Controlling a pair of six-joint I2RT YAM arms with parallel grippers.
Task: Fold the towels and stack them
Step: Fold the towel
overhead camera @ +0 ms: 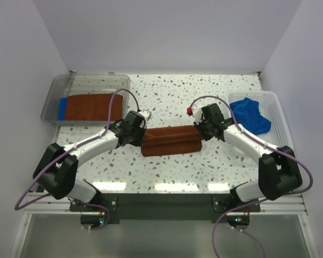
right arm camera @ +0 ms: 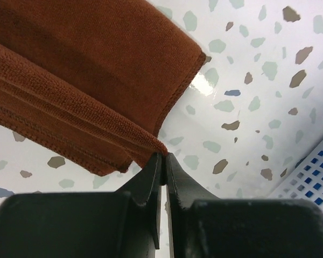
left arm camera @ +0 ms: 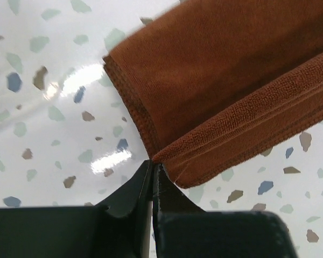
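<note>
A rust-brown towel [overhead camera: 171, 141] lies folded into a long band on the speckled table between my two arms. My left gripper [overhead camera: 142, 135] is at its left end. In the left wrist view that gripper [left arm camera: 153, 162] is shut, its tips pinching the corner of the towel [left arm camera: 220, 80] where the layers meet. My right gripper [overhead camera: 199, 130] is at the right end. In the right wrist view the right gripper [right arm camera: 163, 155] has its jaws pressed together on the corner of the towel [right arm camera: 81, 70]. Both ends hang just above the table.
A clear plastic tray [overhead camera: 54, 102] at the back left holds a flat brown towel [overhead camera: 91, 106] over a blue one [overhead camera: 62, 108]. A white mesh basket [overhead camera: 277, 115] at the right holds a crumpled blue towel [overhead camera: 250, 115]; its corner [right arm camera: 312, 172] shows beside my right gripper.
</note>
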